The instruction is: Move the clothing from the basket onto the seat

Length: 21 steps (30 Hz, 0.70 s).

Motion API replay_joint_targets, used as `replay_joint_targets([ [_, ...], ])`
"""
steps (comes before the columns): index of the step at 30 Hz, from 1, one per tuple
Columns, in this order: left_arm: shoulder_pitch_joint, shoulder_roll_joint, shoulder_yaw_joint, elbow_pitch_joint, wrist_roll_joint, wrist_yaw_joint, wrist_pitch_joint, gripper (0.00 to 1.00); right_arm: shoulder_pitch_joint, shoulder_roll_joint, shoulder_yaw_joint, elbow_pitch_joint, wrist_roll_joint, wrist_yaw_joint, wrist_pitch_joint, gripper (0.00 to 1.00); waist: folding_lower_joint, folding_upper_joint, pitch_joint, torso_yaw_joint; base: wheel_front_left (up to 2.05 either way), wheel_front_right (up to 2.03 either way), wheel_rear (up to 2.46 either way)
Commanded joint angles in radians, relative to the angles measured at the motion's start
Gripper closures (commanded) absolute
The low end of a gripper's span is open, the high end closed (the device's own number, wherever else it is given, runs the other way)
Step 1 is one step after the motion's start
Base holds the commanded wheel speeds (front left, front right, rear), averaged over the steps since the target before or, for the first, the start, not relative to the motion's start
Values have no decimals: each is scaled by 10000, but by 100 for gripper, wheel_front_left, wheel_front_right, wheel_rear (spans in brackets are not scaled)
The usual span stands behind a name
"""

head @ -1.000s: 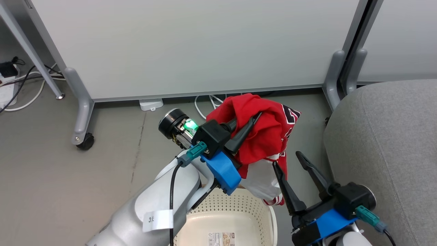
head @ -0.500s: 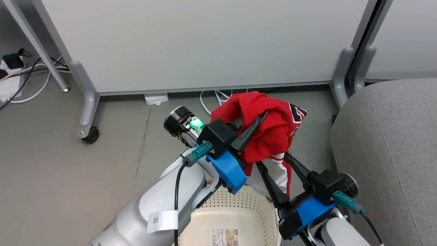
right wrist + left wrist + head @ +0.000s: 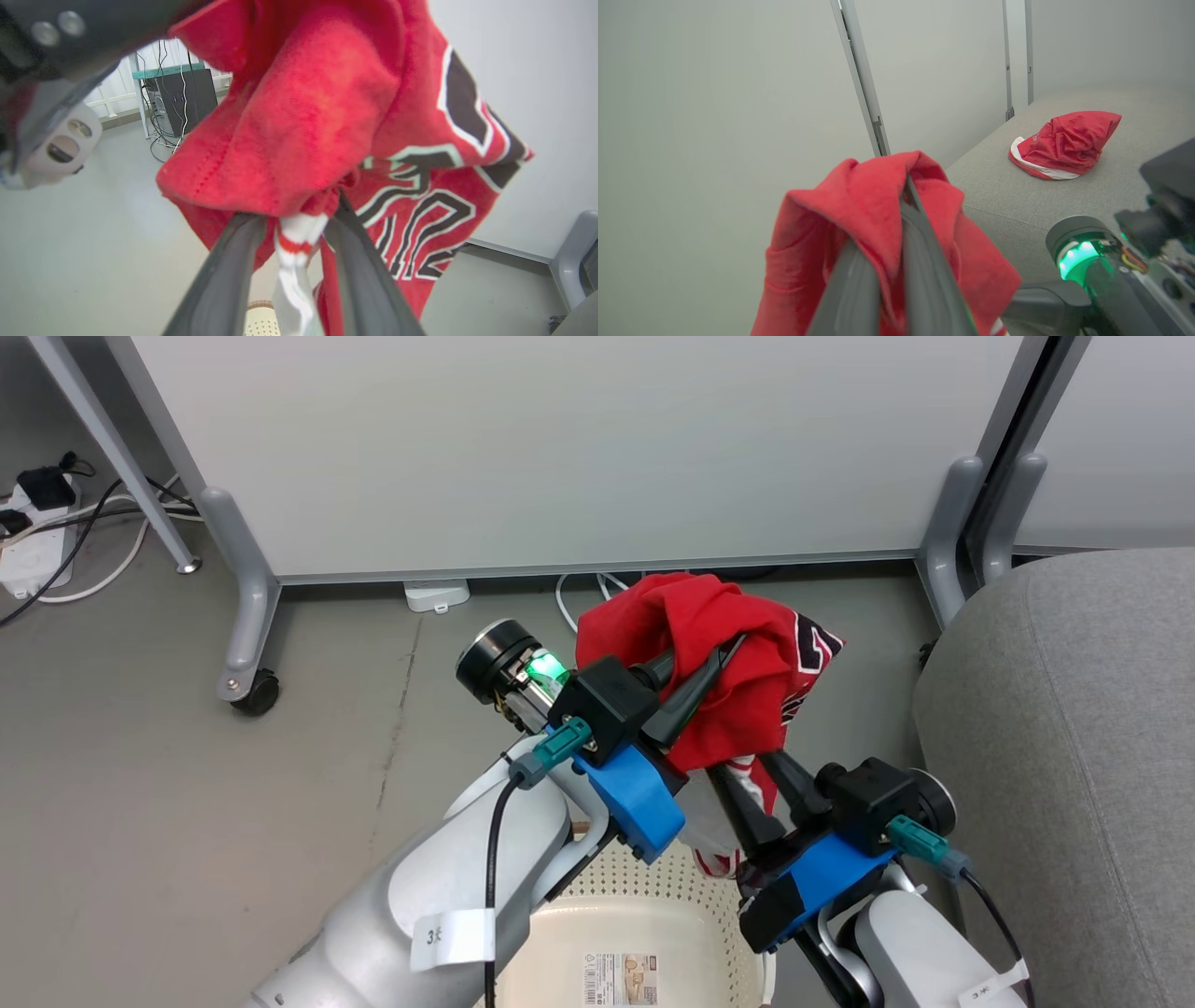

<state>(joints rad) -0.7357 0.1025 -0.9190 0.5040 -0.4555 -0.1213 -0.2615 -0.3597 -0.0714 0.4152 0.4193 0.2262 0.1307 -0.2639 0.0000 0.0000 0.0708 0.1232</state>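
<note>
The left claw [image 3: 695, 663] holds the clothing [image 3: 709, 616] tight over the basket [image 3: 644, 887]. The right claw [image 3: 742, 765] has just come in around its hanging end; I cannot tell if it grips. Next, the seat [image 3: 1074, 709].

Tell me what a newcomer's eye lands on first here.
A red garment bunched above the basket, clamped in the left gripper, with the right gripper straddling its dangling striped cuff. Next, a second red garment lying crumpled on the grey seat.
</note>
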Motion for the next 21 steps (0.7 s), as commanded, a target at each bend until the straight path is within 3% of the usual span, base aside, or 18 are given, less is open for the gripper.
replay_joint_targets([
  [1,-86,-11,31,-6,65,-43,-54,100,-151,43,30,34,53,1,-9,100,0,0,3,-3,0,0,0],
  [21,56,9,126,-41,135,-81,-54,100,-62,29,11,-35,59,1,-11,100,0,0,-12,-47,0,0,0],
])
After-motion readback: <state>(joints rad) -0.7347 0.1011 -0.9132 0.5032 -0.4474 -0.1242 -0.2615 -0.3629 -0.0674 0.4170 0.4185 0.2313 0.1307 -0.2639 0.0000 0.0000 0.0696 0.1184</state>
